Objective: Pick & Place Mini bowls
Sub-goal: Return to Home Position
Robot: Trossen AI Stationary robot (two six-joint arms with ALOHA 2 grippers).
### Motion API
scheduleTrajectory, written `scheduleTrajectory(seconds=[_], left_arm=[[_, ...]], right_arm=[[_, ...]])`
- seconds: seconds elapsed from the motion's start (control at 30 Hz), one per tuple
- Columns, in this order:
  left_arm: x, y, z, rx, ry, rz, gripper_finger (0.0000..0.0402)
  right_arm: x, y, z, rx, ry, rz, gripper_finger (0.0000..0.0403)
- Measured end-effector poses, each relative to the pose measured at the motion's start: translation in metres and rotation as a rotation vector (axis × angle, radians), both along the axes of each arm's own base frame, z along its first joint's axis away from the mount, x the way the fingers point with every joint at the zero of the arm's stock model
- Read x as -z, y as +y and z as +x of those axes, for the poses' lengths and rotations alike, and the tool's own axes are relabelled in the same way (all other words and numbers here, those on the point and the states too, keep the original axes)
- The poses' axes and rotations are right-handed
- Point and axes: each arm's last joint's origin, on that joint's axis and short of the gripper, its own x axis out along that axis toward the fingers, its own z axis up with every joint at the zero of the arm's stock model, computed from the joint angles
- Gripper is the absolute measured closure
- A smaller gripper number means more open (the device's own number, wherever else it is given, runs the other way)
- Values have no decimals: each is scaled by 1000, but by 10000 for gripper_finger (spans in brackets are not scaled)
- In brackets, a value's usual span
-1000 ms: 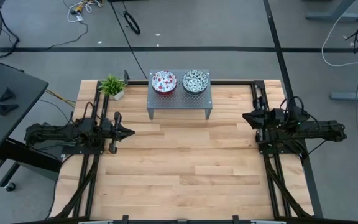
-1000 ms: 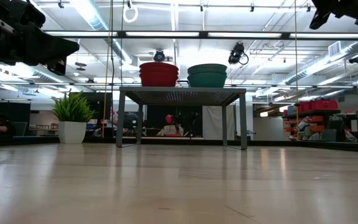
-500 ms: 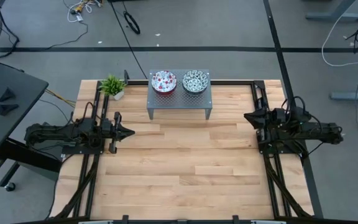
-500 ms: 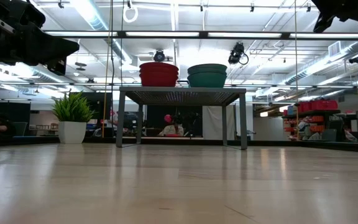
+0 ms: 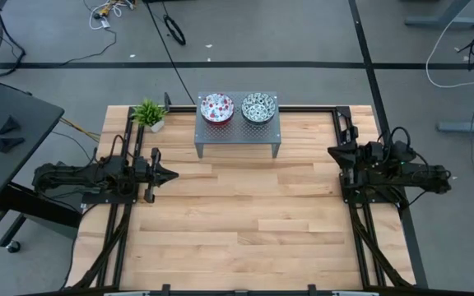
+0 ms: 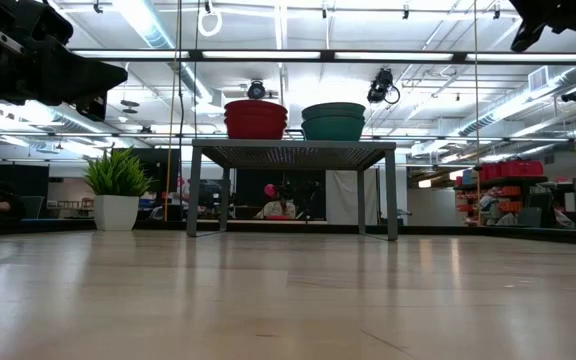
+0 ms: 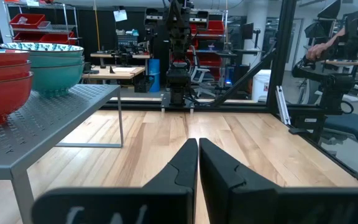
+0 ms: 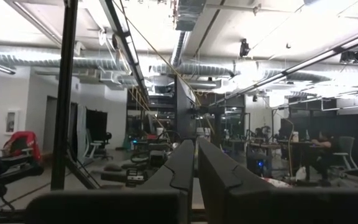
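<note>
At the left edge of the bench (image 5: pixel 245 214), the left tool (image 5: pixel 164 173) is clenched on nothing, its fingers (image 7: pixel 182 165) pressed tip to tip and pointing across the boards. The right tool (image 5: pixel 333 153) sits at the opposite edge, facing it, also clenched and empty. Farther back, between the two tools, stands the grey perforated stand (image 5: pixel 237 133). On its top, well apart from both tools, the red bowl stack (image 5: pixel 216 107) lies on the left tool's side. The green bowl stack (image 5: pixel 258 108) is just beside it, on the right tool's side. A potted plant (image 5: pixel 149 113) stands beyond the left tool, near the stand.
</note>
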Motion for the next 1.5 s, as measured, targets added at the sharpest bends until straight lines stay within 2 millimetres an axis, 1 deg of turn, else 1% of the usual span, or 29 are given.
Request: scheduleTrajectory(seconds=[0.33,0.47,0.63,0.7,0.83,1.5], left_arm=[[0,0,0,0,0,0,383],[0,0,0,0,0,1,383],[0,0,0,0,0,0,383],[0,0,0,-1,0,0,383],[0,0,0,0,0,0,383],[0,0,0,0,0,0,383]], right_arm=[[1,-1,1,-6,-8,30,378],[14,-1,6,-9,-74,32,378],[40,-1,14,-37,-104,62,378],[43,-1,15,-45,-83,81,378],[44,-1,16,-48,-68,86,378],[72,-1,26,-56,246,101,378]])
